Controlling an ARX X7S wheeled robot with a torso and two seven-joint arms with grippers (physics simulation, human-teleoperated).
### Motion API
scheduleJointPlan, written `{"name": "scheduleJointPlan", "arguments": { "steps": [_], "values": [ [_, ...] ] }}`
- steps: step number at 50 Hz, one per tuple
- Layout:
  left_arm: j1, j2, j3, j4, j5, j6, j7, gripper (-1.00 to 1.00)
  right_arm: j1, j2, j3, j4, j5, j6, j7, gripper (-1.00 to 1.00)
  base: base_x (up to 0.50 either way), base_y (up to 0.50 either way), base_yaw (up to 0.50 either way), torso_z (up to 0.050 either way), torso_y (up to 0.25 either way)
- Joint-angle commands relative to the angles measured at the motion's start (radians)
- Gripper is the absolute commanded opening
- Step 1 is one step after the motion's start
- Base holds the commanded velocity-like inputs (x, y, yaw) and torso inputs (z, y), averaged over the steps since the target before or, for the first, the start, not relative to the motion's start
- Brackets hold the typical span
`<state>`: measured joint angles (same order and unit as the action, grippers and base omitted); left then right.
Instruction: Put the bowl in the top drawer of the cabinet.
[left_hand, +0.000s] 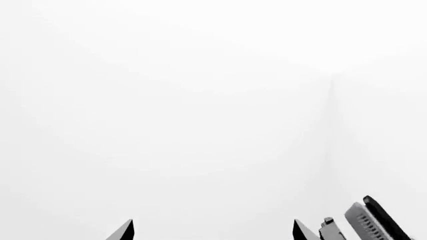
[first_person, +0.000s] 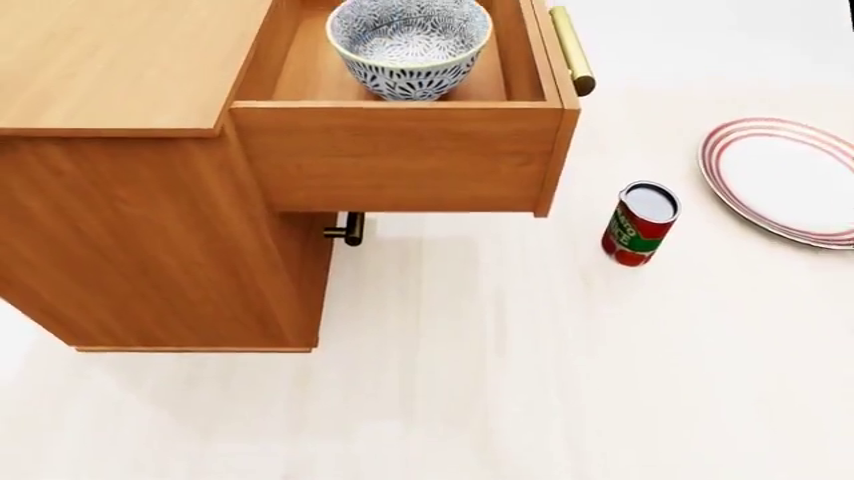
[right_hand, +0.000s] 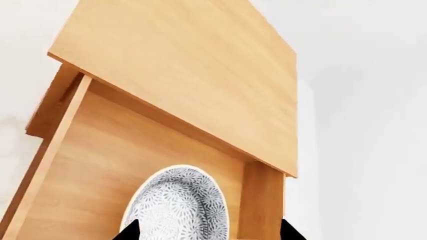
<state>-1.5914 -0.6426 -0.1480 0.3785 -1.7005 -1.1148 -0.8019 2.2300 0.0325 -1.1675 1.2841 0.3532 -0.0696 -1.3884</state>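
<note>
Bowl (first_person: 408, 45) sat upright in the open top drawer (first_person: 400, 150) of the cabinet (first_person: 120, 70), toward its front. Right end effector (right_hand: 207, 232) spread wide above it, empty; left end effector (left_hand: 213, 231) likewise empty. Placement looked done; next: retract.

A bare simulated test scene with household props, not a furnished room: a plain pale tabletop (first_person: 507, 380) and featureless white walls (left_hand: 200, 100) surround everything. The only furniture is the table and an orange-brown cabinet (first_person: 120, 220); its top drawer (first_person: 400, 150) stands open with a bowl (first_person: 408, 45) inside. Beside the cabinet, on the table, are a can (first_person: 639, 223) and a plate (first_person: 787, 180).
</note>
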Motion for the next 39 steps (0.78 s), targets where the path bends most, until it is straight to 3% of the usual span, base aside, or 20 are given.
{"name": "scheduleJointPlan", "arguments": {
  "steps": [1, 8, 29, 39],
  "values": [
    [0.005, 0.003, -0.002, -0.012, -0.034, 0.014, -0.018, 1.0, -0.04, 0.218, 0.156, -0.463, -0.047, 0.179, 0.145, 1.0, 0.0, 0.0, 0.0, 0.0, 0.111],
    [0.008, 0.007, -0.003, -0.025, -0.07, 0.022, -0.023, 1.0, -0.126, 0.415, 0.199, -0.897, -0.012, 0.389, 0.315, 1.0, 0.0, 0.0, 0.0, 0.0, 0.111],
    [0.014, 0.006, -0.001, -0.03, -0.092, 0.043, -0.044, 1.0, -0.25, 0.722, 0.41, -1.602, 0.185, 0.759, 0.663, 1.0, 0.0, 0.0, 0.0, 0.0, 0.111],
    [-0.109, -0.064, 0.013, -0.037, -0.285, 0.085, -0.228, 1.0, -0.362, 0.824, 0.573, -1.871, 0.352, 0.911, 0.908, 1.0, 0.0, 0.0, 0.0, 0.0, 0.11]
  ]
}}
